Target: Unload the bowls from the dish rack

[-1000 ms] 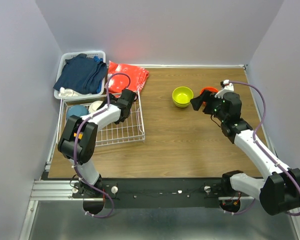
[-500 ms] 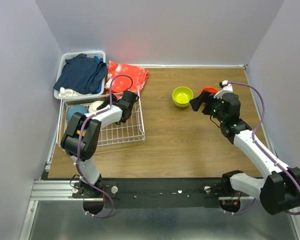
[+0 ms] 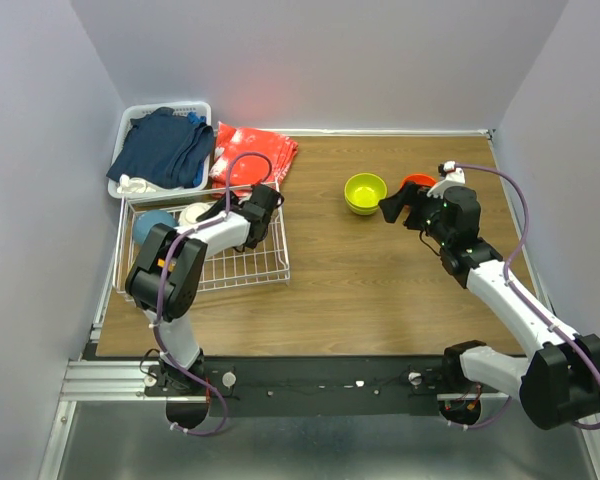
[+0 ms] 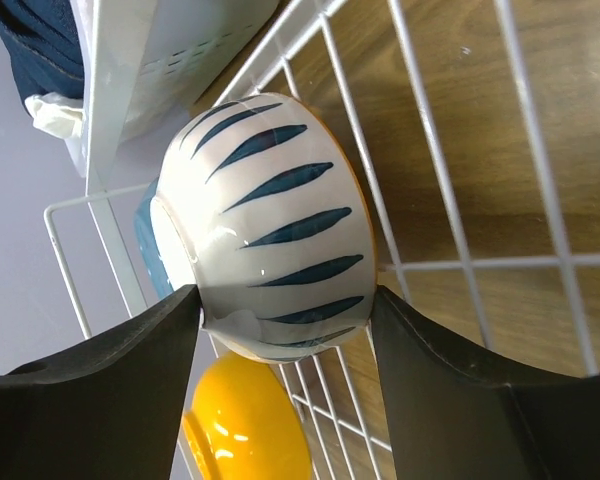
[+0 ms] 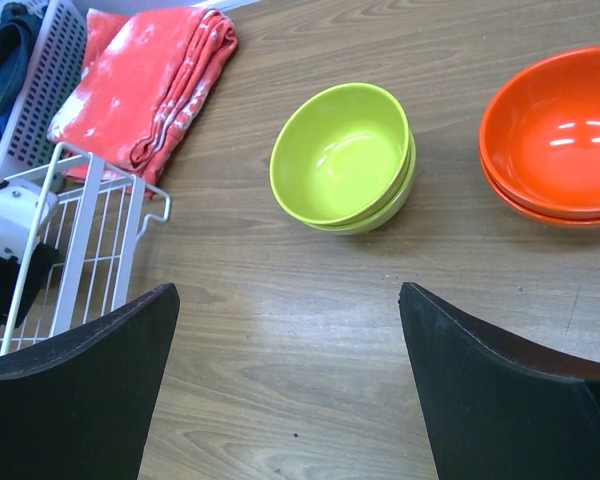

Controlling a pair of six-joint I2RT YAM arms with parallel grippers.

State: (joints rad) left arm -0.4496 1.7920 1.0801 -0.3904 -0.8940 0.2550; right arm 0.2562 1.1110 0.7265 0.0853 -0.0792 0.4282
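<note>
Left fingers: you have them clamped on the white bowl with dark blue stripes, one finger against its base and the other against its rim.
Striped bowl: it lies on its side in the dish rack, with its near half between your fingers and the rest reaching out past their tips.
Other bowls in the rack: a yellow bowl shows just beside the striped one, and a blue bowl peeks out behind it.
Right fingers: you hold them wide apart with nothing between them, above the bare table.
Unloaded bowls: two lime green bowls, stacked, sit on the table ahead of your right fingers. Two red-orange bowls, also stacked, sit just beside them.
Nearby: a red cloth lies at the rack's far corner. The white basket of dark blue clothes stands behind the rack.
</note>
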